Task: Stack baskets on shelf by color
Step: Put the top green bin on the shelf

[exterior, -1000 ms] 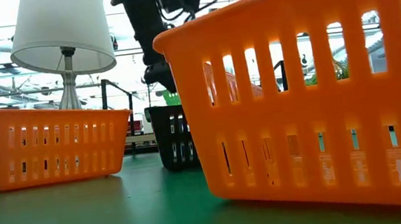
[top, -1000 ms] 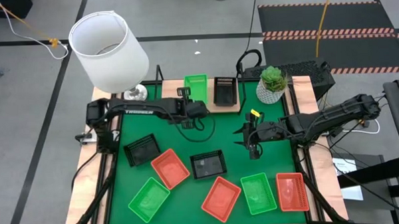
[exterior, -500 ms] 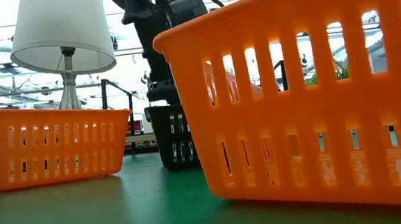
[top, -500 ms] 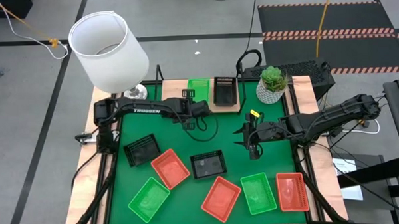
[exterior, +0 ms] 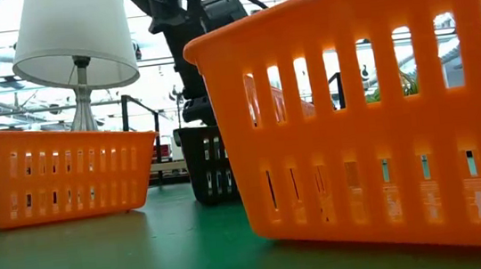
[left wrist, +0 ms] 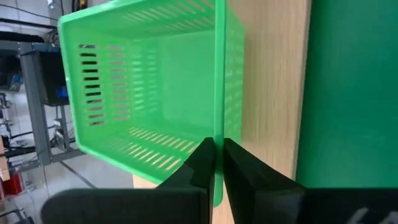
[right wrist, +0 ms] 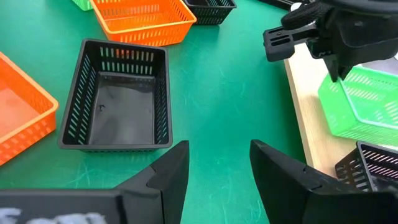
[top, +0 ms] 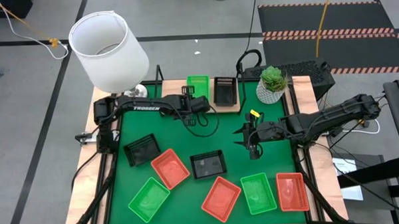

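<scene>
One green basket and one black basket sit on the shelf; seven wait on the worktop. Left gripper pinches the green basket's rim; right gripper hangs open, empty

Nine baskets in all: three green, three orange-red, three black, plus one lamp and one potted plant.

Two baskets stand side by side on the shelf at the tabletop's rear edge. Seven baskets lie spread across the tabletop in front. A plant sits right of the shelf, a lamp left.
</scene>
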You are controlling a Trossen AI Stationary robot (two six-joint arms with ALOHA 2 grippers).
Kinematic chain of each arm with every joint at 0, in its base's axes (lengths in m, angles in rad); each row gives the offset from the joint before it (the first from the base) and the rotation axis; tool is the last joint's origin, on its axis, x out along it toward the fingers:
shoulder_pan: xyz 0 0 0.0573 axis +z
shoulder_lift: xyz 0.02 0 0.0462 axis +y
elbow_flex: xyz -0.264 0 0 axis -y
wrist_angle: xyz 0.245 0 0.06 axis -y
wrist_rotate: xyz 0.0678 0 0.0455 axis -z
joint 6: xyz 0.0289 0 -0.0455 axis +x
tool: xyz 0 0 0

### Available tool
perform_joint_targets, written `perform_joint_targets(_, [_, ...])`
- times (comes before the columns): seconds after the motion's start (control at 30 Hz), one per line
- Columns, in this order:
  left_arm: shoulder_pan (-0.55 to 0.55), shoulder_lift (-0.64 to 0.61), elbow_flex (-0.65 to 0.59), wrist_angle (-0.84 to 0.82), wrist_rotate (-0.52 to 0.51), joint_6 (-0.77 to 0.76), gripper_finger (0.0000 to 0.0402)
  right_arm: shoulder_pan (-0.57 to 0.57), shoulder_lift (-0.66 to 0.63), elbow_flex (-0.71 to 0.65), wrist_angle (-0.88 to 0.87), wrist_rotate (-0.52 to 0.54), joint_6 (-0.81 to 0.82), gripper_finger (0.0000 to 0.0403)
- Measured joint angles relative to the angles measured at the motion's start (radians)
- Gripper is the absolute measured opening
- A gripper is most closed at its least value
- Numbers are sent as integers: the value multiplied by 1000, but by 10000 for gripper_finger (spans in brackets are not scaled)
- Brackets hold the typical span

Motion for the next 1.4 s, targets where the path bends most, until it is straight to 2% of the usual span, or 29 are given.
perform_joint_targets(0.2, [13, 0, 0, 12, 35, 2, 12, 0, 0, 0, 0, 0, 0, 165])
perform_joint_targets(0.47, [19, 0, -11, 63, 38, 22, 39, 0, 0, 0, 1, 0, 0, 165])
perform_joint_targets(1.4, [43, 0, -12, 68, 44, -28, 42, 0, 0, 0, 1, 0, 0, 165])
